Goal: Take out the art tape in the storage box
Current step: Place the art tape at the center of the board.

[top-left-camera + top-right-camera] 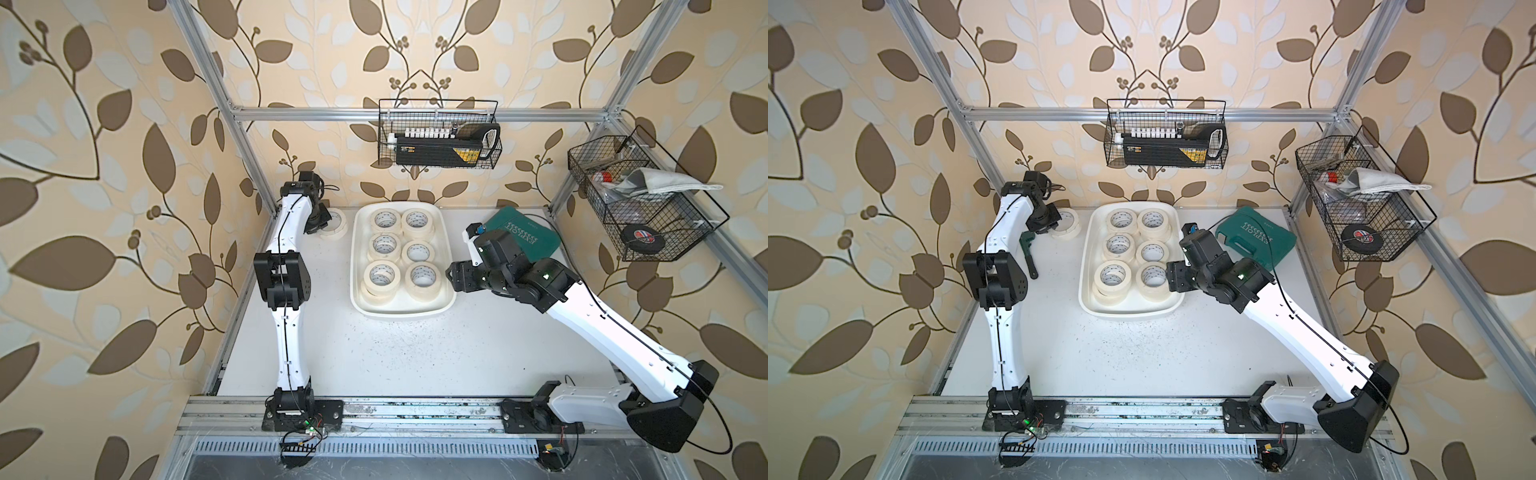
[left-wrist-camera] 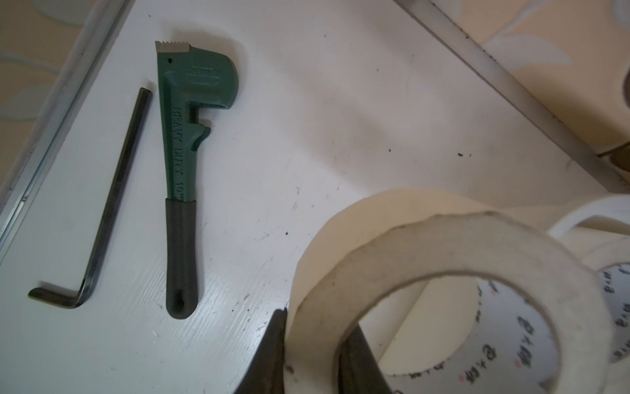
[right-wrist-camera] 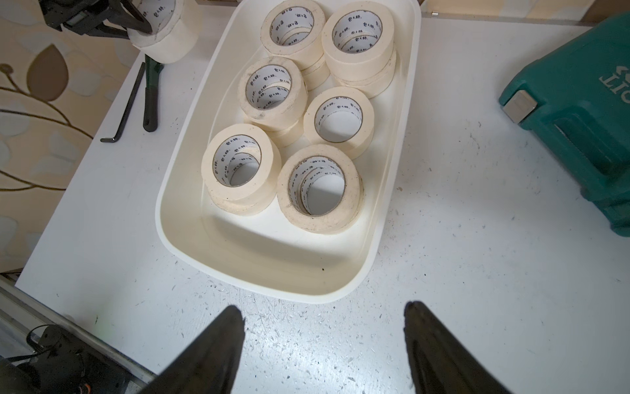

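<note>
Your left gripper [image 2: 317, 320] is closed down narrow on the wall of one art tape roll [image 2: 443, 245], with one finger outside the ring and one inside it. That roll is already out of the storage box [image 1: 399, 306]. In both top views it is at the far left of the white table [image 1: 415, 353], just beside the box's far left corner. Through the ring you can see a second roll [image 2: 477, 341] with a printed core beneath it. The gripped roll is lifted clear.

The other art tape rolls [image 3: 320, 223] are inside the box in six piles, two across and three deep. Most piles are two rolls high; the middle pile on the right looks like a single roll.

Your right gripper [image 3: 324, 305] is empty, its jaws spread wide over bare table just outside the box's near right corner.

A green pipe wrench [image 2: 180, 153] and a black hex key [image 2: 112, 204] lie side by side along the table's left edge. A teal tool case [image 1: 523, 237] lies at the far right, behind the right wrist.

Two black wire baskets hang on the frame. The back basket [image 1: 440, 133] is on the rear rail. The side basket [image 1: 640, 208] is on the right and holds a black roll [image 1: 638, 240] with a red-blue label.
</note>
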### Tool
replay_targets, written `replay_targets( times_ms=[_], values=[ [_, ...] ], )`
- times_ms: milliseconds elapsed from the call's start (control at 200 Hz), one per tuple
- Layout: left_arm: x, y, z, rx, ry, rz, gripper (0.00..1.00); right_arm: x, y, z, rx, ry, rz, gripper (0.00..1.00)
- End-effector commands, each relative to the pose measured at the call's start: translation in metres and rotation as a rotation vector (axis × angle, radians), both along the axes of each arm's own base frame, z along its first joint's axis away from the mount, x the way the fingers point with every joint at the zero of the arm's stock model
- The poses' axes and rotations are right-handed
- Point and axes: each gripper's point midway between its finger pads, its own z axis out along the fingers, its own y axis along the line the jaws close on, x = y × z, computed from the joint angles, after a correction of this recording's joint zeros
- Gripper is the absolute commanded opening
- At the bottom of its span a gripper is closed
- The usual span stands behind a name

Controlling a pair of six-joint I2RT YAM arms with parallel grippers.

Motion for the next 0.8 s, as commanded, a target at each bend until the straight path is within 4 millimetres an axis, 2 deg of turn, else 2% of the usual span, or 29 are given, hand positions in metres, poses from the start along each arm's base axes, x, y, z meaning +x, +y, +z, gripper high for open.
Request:
replay_targets(
  times_ms=[0, 140, 315, 610, 795],
  values=[
    [0.019, 0.011, 0.025, 0.019, -0.102, 0.030, 0.11, 0.000, 0.000, -0.008, 0.004, 0.014, -0.001, 0.75],
    [0.035, 0.009, 0.010, 0.014, -0.117, 0.013, 0.13, 0.000, 0.000, -0.013, 0.004, 0.025, -0.001, 0.75],
    [0.044, 0.009, -0.011, 0.015, -0.098, 0.013, 0.13, 0.002, 0.002, -0.018, 0.006, 0.039, -0.001, 0.75],
    [0.049, 0.009, -0.034, 0.057, -0.078, 0.004, 0.14, 0.002, 0.003, -0.025, 0.032, 0.053, -0.013, 0.75],
    [0.050, -0.002, -0.051, 0.070, -0.053, -0.023, 0.17, 0.001, 0.002, -0.027, 0.036, 0.062, -0.018, 0.75]
  ],
)
